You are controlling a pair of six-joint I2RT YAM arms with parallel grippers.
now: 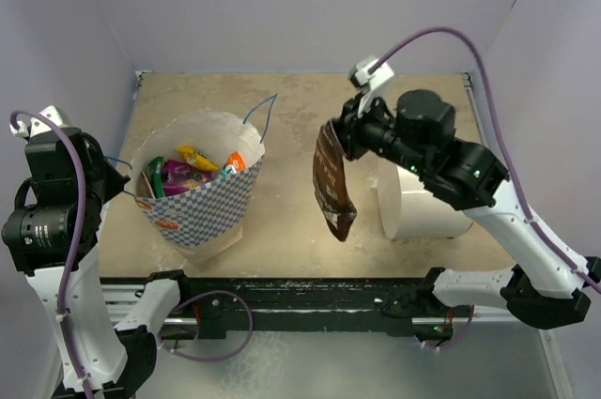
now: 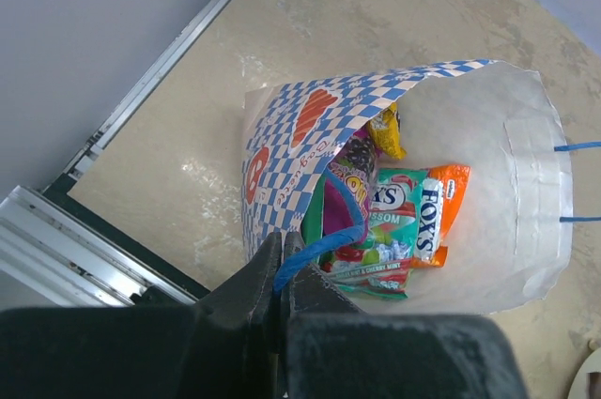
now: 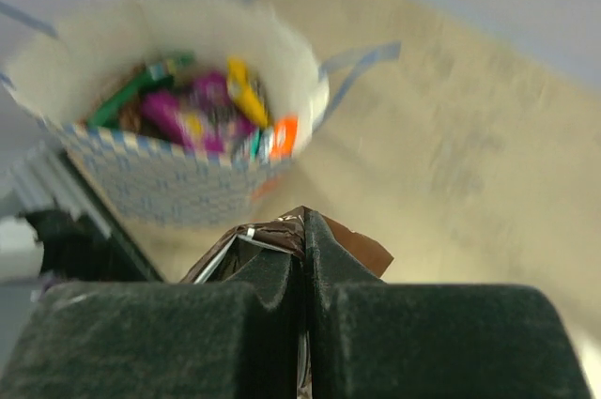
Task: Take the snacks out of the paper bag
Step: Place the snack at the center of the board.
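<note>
The paper bag [image 1: 208, 200] stands open at the table's left, blue-checked with orange logos. Snacks [image 1: 191, 168] lie inside it: a teal and orange packet [image 2: 415, 206], a magenta one [image 2: 353, 166] and a yellow one [image 2: 386, 132]. My left gripper [image 2: 282, 247] is shut on the bag's near blue string handle [image 2: 331, 243], at the bag's left rim. My right gripper [image 1: 346, 132] hangs in the air right of the bag, shut on the top edge of a dark brown shiny snack packet [image 1: 332, 185], which dangles above the table. In the right wrist view the brown packet [image 3: 364, 241] pokes out round the gripper [image 3: 302, 222].
A plain white cylinder [image 1: 424, 204] lies on its side under the right arm, just right of the hanging packet. The bag's far blue handle [image 1: 264, 108] sticks up. Lilac walls close in the beige table [image 1: 291, 117] at the back and sides.
</note>
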